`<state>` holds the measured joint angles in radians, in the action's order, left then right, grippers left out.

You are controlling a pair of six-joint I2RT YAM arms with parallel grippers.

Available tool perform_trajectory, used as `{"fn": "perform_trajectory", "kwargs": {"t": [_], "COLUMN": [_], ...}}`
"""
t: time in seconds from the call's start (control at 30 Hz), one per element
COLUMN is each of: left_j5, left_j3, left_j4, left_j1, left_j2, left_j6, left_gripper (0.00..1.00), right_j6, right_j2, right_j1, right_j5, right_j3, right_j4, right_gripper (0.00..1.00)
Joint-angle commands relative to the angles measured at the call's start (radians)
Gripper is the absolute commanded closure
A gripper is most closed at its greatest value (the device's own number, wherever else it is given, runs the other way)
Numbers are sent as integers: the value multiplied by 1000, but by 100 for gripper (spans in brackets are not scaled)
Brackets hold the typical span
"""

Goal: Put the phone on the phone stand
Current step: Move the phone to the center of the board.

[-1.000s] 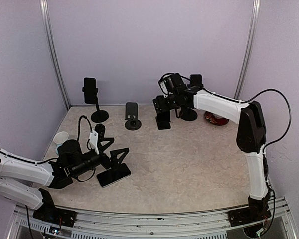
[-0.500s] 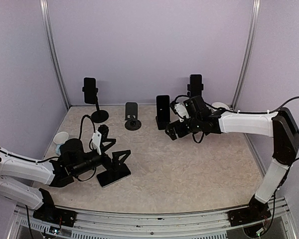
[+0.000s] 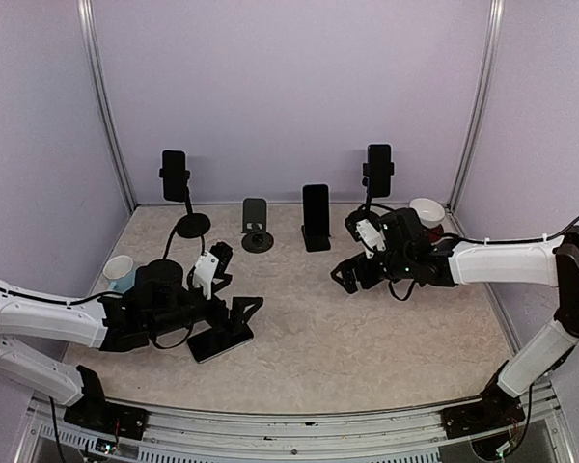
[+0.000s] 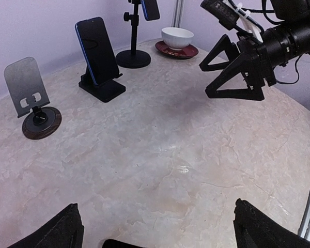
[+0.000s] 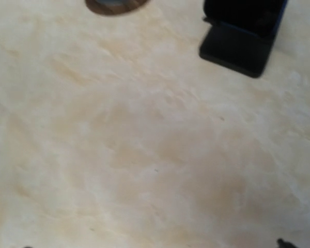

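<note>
- Lying flat on the table (image 3: pixel 386 338) at the near left, the phone (image 3: pixel 220 341) is a thin dark slab. It looks stiff and smooth-faced, so probably slick, and it should be light enough for one gripper but easy to scratch or crack if it drops.
- Its long edges sit right on the surface. The best hold, as I judge it, is across the narrow width with a finger on each long edge near the middle, once one edge has been tipped or slid up — not on the broad faces.
- Just above the phone and a little to its far side hovers the left gripper (image 3: pixel 234 284), its jaws spread wide and holding nothing. The left wrist view shows its fingers (image 4: pixel 62 230) at the two bottom corners, with a dark sliver between them that is probably the phone.
- At the far side, well apart from the phone, is the empty stand (image 3: pixel 256 224), a grey back-plate on a round brown base. It looks like the likely target, and its small lip calls for a gentle, near-upright set-down.
- Just right of it a second phone (image 3: pixel 316 204) leans on a low black stand (image 3: pixel 316 241).
- The left pole stand (image 3: pixel 192 226) and the right pole stand (image 4: pixel 133 58), both at the far side, each clamp another handset up high.
- Right of centre the right gripper (image 3: pixel 347 272) hangs above the table with its jaws apart, empty.
- A bowl (image 3: pixel 426 209) on a red saucer (image 4: pixel 176 50) sits far right, and a white cup (image 3: pixel 118 267) sits at the left.
- No brand, label or writing can be read on any phone or stand — the faces show only dark gloss.
</note>
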<state>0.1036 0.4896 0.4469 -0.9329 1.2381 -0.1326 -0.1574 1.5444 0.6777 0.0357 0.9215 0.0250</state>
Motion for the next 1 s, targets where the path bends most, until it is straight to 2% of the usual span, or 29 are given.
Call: {"fn": "perform_trajectory", "kwargs": {"t": [0.0,0.17,0.33,0.53,0.8,0.97], "left_j5": [232,385,397,411,553,598], "left_j3": [37,13,-40,-71,-11,46], "left_j4": [-261,-447,-513,-551,-810,-924], "left_j1": [-79,-110,-130,-197,-310,-340], "left_j2": [-64,-107,-171,-211,-130,-28], "left_j6": [-145,-429,-719,-982,-1315,-1446], "left_gripper": [1,1,1,1,1,1], "right_j6": [-57,-84,-89,-94,-97,-99], "right_j2": [-29,-15,14,18,21,40], "right_j1": [-3,8,28,40,43,44], "right_j5": [78,124,125,103,83,89], "right_j3": [-36,-56,-50,-62,-70,-67], "right_j4": [-84,-141,-142,-151,-154,-162], "right_gripper": [0,0,0,0,0,0]}}
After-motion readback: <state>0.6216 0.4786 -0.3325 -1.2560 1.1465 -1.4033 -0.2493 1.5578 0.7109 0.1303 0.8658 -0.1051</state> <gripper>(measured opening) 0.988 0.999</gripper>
